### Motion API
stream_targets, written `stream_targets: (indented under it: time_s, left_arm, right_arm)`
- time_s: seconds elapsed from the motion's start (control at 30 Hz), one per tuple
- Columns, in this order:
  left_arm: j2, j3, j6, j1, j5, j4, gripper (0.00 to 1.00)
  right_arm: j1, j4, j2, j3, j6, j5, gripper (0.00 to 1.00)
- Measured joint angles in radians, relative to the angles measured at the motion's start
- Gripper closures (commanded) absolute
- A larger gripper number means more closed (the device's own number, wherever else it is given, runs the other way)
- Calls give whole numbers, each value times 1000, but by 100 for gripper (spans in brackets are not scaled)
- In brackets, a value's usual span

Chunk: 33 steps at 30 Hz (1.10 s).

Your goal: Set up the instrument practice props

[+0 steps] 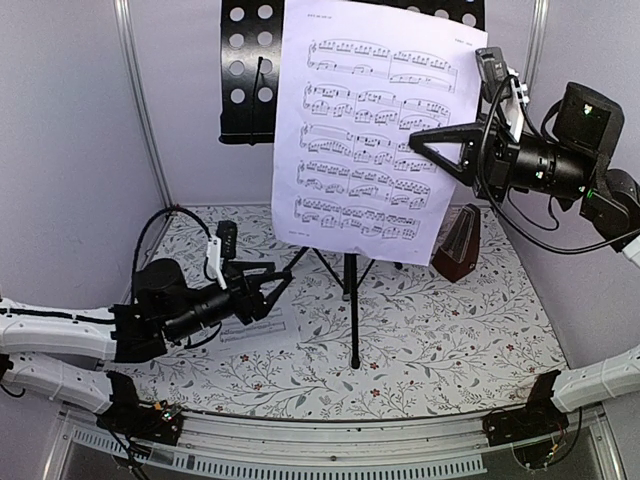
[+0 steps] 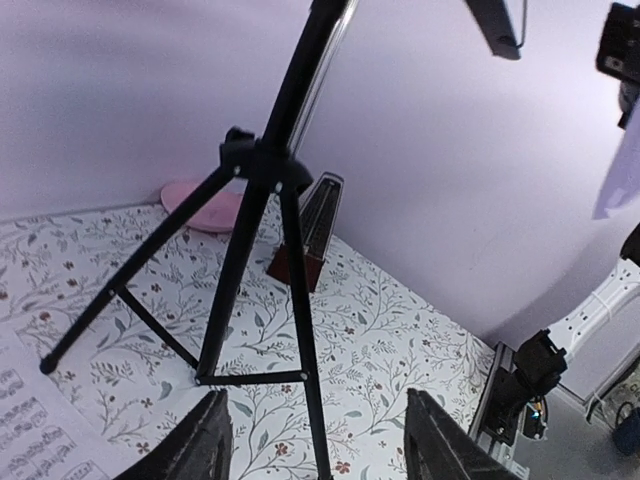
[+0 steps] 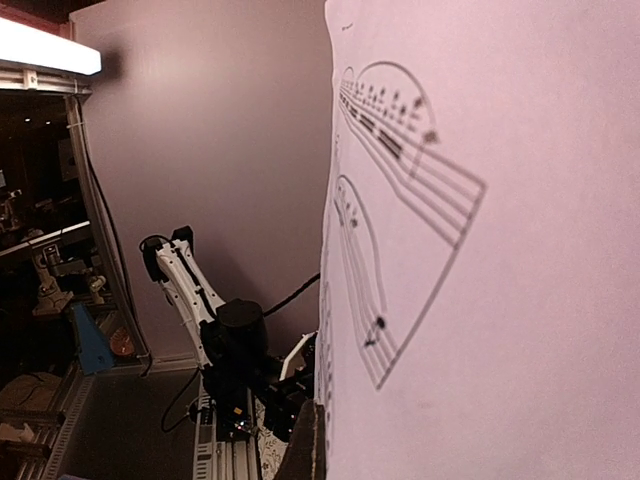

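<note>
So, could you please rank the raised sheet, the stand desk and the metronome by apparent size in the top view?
1. Raised sheet: by far the largest, though it hangs in front of the desk, nearer the camera.
2. Stand desk: the sheet hides much of it, so only its visible part counts.
3. Metronome: smallest.

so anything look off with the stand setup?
Yes: the sheet-music page in the right gripper hangs tilted, its bottom well below the stand desk; the second page lies on the table.

1 overhead view; 2 close wrist views: stand legs (image 2: 238, 270), page (image 3: 500, 250)
</note>
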Motion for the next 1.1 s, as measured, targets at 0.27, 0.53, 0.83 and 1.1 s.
stream_targets:
  time_s: [0.27,0.53,0.83,1.1]
  left_arm:
    - [-188,241,207,-160,-91,-259,43]
    - [-196,484,260,-174,-201,-411,40]
    - [-56,901,188,27,-73,-571,41]
    - [71,986,135,174,77,-671,45]
  right_arm:
    - [-5,-54,64,195,7,145,100]
    - [-25,-68,119,282,3,210,100]
    - [-50,-86,208,391,-39,238,100]
    - [-117,-108,294,523,-43,208,100]
